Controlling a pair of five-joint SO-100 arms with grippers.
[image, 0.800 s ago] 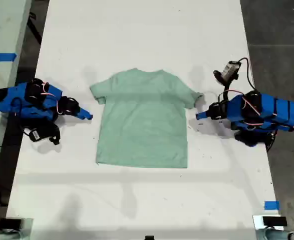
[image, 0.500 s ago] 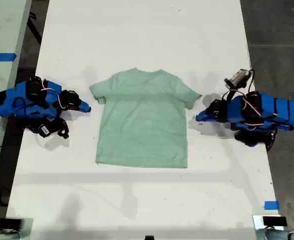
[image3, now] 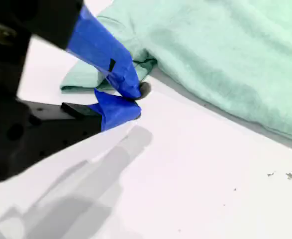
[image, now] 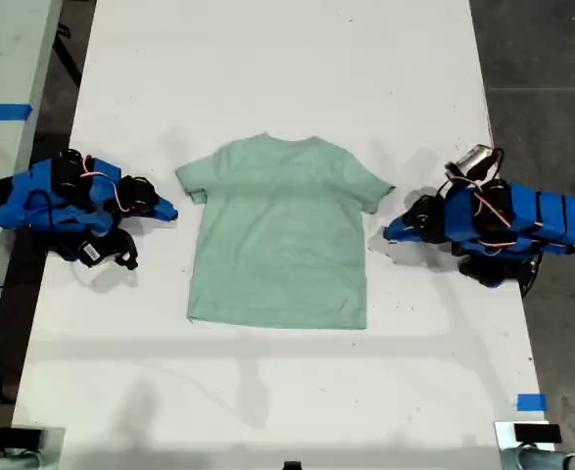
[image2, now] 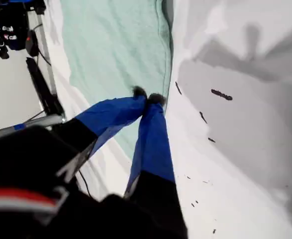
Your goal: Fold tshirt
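The pale mint-green tshirt [image: 282,235] lies flat and spread out in the middle of the white table [image: 287,59], collar toward the far edge. At the exterior view's right, my first gripper [image: 389,233] rests low on the table beside the shirt's side edge, just below that sleeve. In its wrist view the first gripper [image2: 146,94] is shut and empty at the edge of the tshirt [image2: 116,45]. My second gripper [image: 172,211] is at the exterior view's left, a little short of the other sleeve. Its wrist view shows the second gripper [image3: 136,99] shut and empty, the tshirt [image3: 225,50] behind it.
Blue tape [image: 530,401] marks the table near the exterior view's lower right. A second strip of blue tape [image: 3,111] lies on a neighbouring surface at that view's left. Dark floor [image: 551,59] borders the table at the right. Soft shadows fall on the near part.
Both arms have rolled their wrists, so their cameras swung round. My second gripper shifted slightly toward the far edge. The tshirt has not moved.
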